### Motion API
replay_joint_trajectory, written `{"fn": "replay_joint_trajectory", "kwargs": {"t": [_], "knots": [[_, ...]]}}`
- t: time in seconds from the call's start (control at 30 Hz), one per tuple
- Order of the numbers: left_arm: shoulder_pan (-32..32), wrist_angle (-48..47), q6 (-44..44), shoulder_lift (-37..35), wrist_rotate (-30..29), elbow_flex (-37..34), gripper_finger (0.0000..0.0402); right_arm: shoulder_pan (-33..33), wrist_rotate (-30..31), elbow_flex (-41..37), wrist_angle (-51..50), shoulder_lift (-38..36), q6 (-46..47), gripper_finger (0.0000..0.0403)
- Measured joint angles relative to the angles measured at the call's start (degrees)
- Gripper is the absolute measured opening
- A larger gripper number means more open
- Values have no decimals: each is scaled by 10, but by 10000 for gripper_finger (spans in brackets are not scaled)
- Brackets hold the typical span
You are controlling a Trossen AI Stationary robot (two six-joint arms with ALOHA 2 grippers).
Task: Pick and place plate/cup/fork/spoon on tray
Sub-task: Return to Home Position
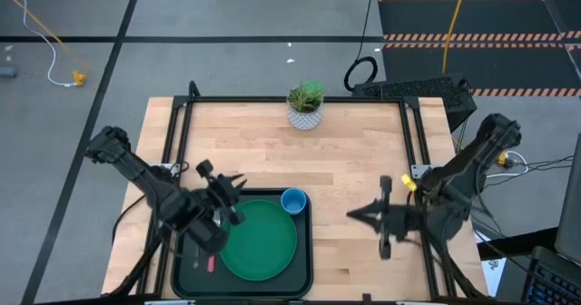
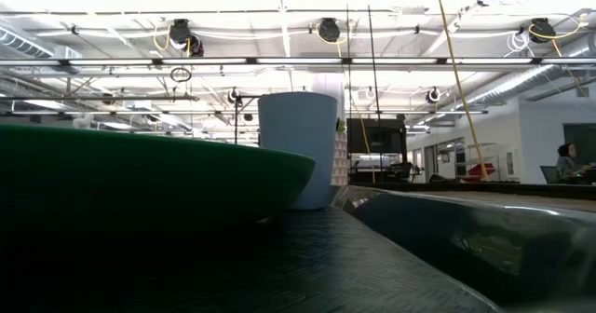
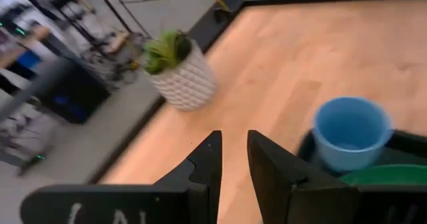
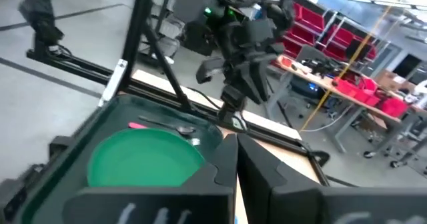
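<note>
Now, low in the centre of the high view, the tray (image 1: 304,270) is seen fully loaded. The plate (image 1: 259,241) is laid flat in its middle, and the cup (image 1: 293,201) is stood upright in the tray's upper right corner, just beside the plate's edge. The fork (image 1: 211,264) is laid along the tray's left side. In the right wrist view the spoon (image 4: 175,126) is seen lying beside it. The left gripper (image 1: 234,185) is held above the tray's upper left part, fingers slightly parted, nothing between them. The right gripper (image 1: 352,214) is held over the table (image 1: 354,160) right of the tray, fingers pressed together, empty.
</note>
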Motion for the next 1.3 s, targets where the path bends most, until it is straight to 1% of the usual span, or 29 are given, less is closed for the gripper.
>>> {"fn": "replay_joint_trajectory", "kwargs": {"t": [0.1,0.17,0.23,0.3,0.37,0.43,0.5,0.53,0.63,0.7,0.73,0.8,0.87,0.9,1.0,1.07,1.17,1.3], "knots": [[23,7,41,-2,-8,-10,76,-16,-3,-54,22,-57,-3,1],[35,20,61,-1,-10,-18,75,-24,-23,-96,40,-95,-14,1],[45,49,98,-1,-11,-26,66,-33,-52,-138,64,-131,-25,1],[52,95,145,-2,-1,-34,45,-45,-83,-175,75,-168,-29,1],[61,154,207,-2,23,-43,16,-57,-117,-206,82,-202,-30,1],[71,222,274,-2,47,-51,7,-71,-151,-234,85,-230,-36,0],[79,304,353,-2,89,-64,9,-84,-184,-261,99,-252,-47,0],[85,355,400,-2,121,-75,9,-90,-204,-273,101,-262,-53,0],[104,533,528,-1,247,-126,4,-109,-263,-302,101,-285,-58,0],[119,639,582,-1,321,-161,5,-121,-295,-318,102,-294,-51,0],[127,678,599,-1,345,-176,7,-126,-310,-327,102,-298,-47,0],[142,737,617,-2,374,-202,9,-136,-329,-340,105,-303,-46,0],[155,767,630,-13,398,-228,11,-148,-343,-349,110,-306,-39,0],[163,785,638,-21,421,-241,11,-153,-356,-355,110,-308,-33,0],[190,872,656,-48,527,-294,5,-166,-398,-380,142,-311,-25,0],[202,925,656,-69,567,-334,4,-174,-419,-403,180,-312,-22,0],[215,980,655,-105,573,-388,11,-187,-430,-443,237,-312,-21,0],[230,1003,638,-154,572,-450,15,-207,-431,-482,272,-314,-3,0]]}}
